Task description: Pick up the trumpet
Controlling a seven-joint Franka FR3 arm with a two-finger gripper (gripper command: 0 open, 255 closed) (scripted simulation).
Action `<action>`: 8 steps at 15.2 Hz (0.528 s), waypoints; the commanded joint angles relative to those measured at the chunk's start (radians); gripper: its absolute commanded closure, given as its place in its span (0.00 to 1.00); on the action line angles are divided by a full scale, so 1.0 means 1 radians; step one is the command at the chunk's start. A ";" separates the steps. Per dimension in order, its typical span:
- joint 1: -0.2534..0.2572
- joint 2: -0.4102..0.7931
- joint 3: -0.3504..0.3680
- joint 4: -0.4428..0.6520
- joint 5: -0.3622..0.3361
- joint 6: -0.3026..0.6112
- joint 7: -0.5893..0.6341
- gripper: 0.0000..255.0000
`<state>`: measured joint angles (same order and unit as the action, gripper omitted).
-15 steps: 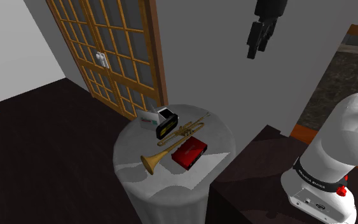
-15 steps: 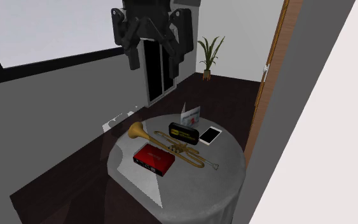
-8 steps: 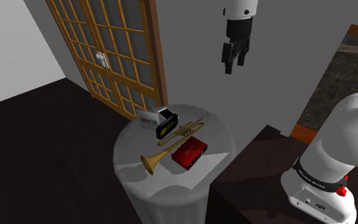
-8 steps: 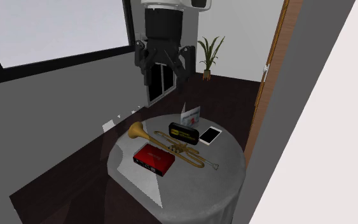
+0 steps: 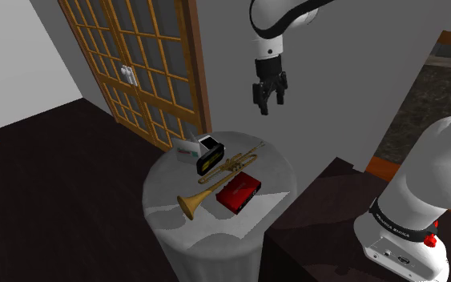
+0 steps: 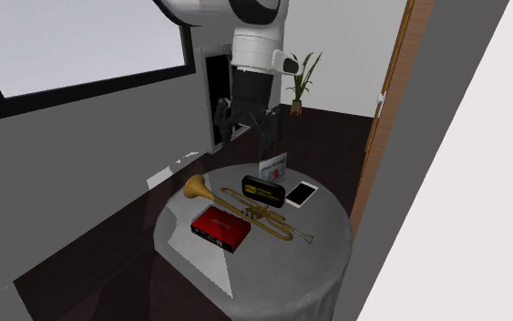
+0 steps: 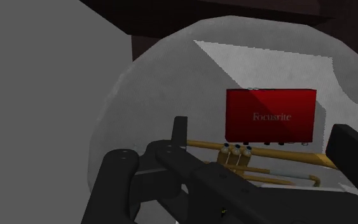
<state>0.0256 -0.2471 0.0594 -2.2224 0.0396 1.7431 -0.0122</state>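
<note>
Lying across the round grey table [image 5: 166, 186], a slim, flared golden trumpet [image 5: 225, 171].

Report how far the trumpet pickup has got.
Done: the gripper hangs well above the round table, fingers open. In hand: the approach, with nothing held; the trumpet lies flat on the table beside the red box, untouched. Left: come down onto the trumpet, close on it and lift.
</note>
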 commanded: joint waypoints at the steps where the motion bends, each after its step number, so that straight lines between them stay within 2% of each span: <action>1: 0.006 0.105 0.013 0.047 0.002 0.020 0.025 0.00; 8: 0.025 0.408 0.033 0.199 0.001 0.041 0.087 0.00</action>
<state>0.0470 0.1121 0.0891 -2.0511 0.0402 1.7819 0.0638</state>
